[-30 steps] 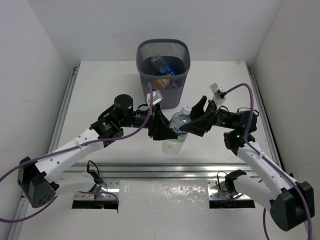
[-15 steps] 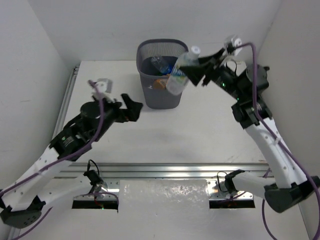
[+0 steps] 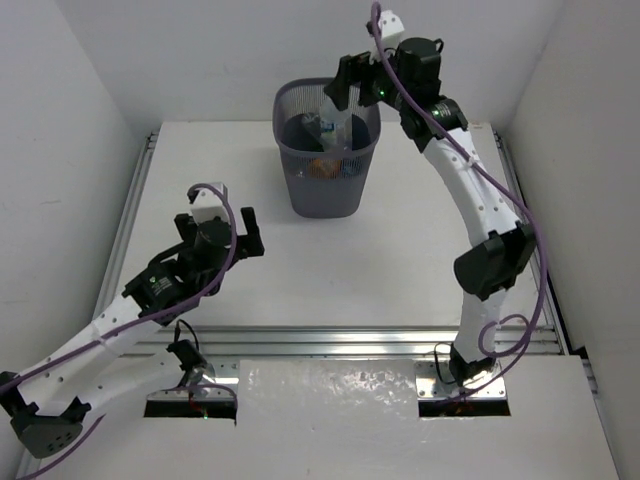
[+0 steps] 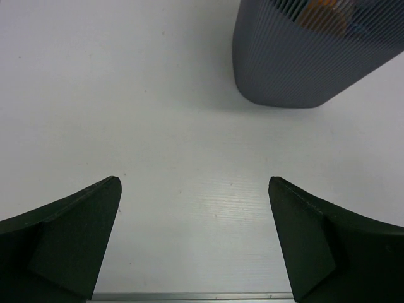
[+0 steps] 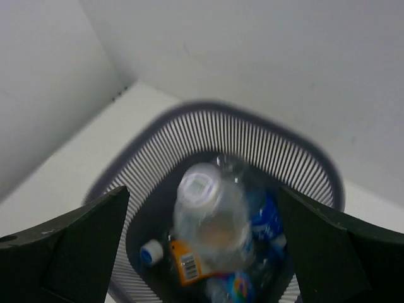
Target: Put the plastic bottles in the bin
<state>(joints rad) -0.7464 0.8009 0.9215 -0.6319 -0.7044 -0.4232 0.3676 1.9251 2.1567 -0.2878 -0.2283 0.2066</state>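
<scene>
- My right hand (image 3: 352,97) hangs above the bin (image 3: 322,190), pointing nearly level out over its mouth, with the arm stretched high over the back of the desk (image 3: 400,260).
- That hand is wide open. In the right wrist view its two fingers (image 5: 69,252) stand far apart at the lower corners and touch nothing.
- A clear bottle (image 5: 211,221) with a white cap shows between them, below the hand and apart from both fingers. It is blurred, cap towards the camera, and sits within the bin's rim.
- In the top view the same bottle shows inside the bin, towards the back wall, directly under the hand.
- Under it in the bin I see a blue-label bottle (image 5: 268,218) on the right, an orange-label bottle (image 5: 186,265) at lower left and a small white cap (image 5: 150,254) beside that.
- My left hand (image 4: 194,189) is well above the desk, well apart from the bin on its near-left side and aimed towards it.
- It is open too, holding nothing, with only bare desk between its fingers.
- From the left wrist the bin stands upright at upper right, with something orange showing through the mesh.
</scene>
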